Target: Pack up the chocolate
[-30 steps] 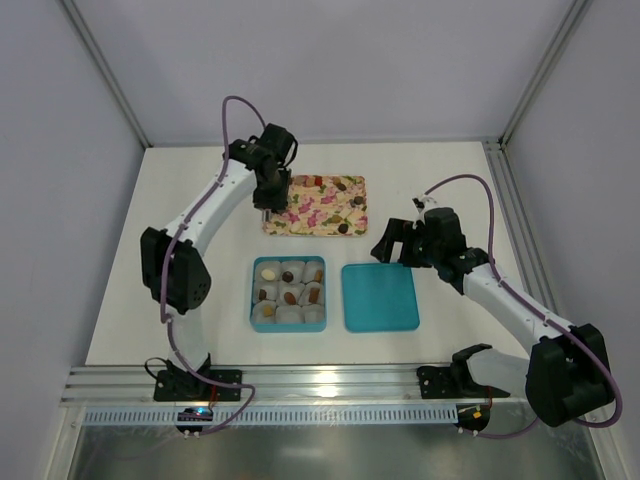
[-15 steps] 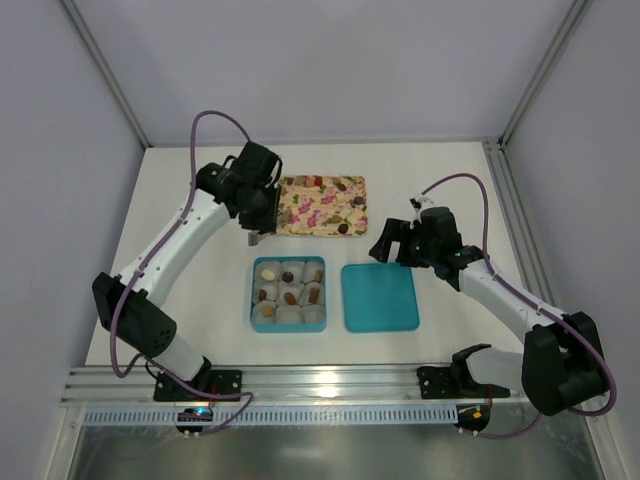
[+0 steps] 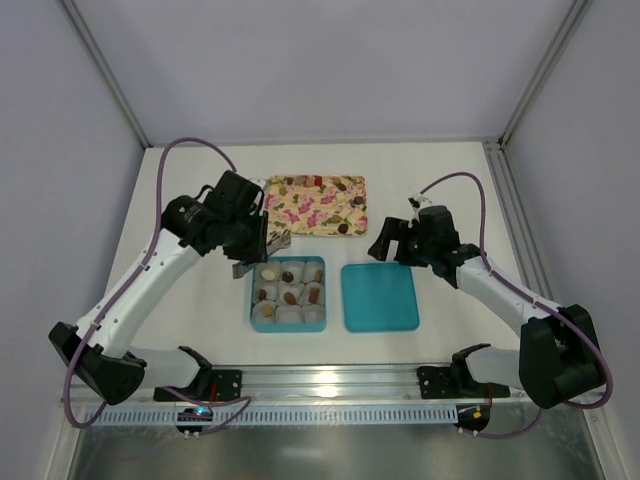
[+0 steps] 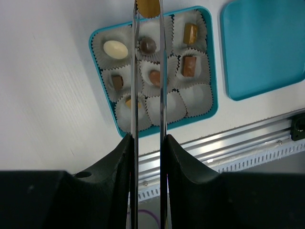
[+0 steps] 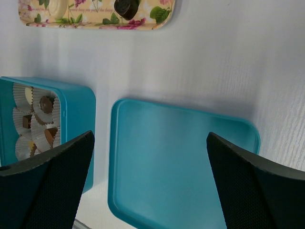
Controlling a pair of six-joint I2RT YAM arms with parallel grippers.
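At the far left we see the left gripper (image 4: 148,14), its two long thin metal fingers (image 4: 134,95) clamped on a tan chocolate (image 4: 148,5) pinched right at their tips. From the wrist camera that piece sits over the far edge of the teal box (image 3: 252,300), in line with its middle column; we cannot tell how high it hangs. The box stands on the white table (image 3: 450,180) and holds nine white paper cups (image 4: 159,107) in three rows. Its far row carries a white piece (image 4: 116,48), a dark round piece (image 4: 147,45) and a tan block (image 4: 190,33). The middle row carries a dark brown piece (image 4: 117,82), a reddish-brown piece (image 4: 154,77) and a brown block (image 4: 188,67). In the near row a yellowish piece (image 4: 127,102) shows half hidden behind one finger, and the other two cups show only pleated paper. Behind the box lies the pink floral tray (image 3: 310,210), with loose chocolates (image 3: 345,227) along its far edge and right end. Just right of the box, with a narrow strip of table between them, the teal lid (image 3: 380,297) lies flat. Above the lid's far edge we see the right gripper (image 5: 150,138), near the tray's right end, its jaws spread wide and holding nothing.
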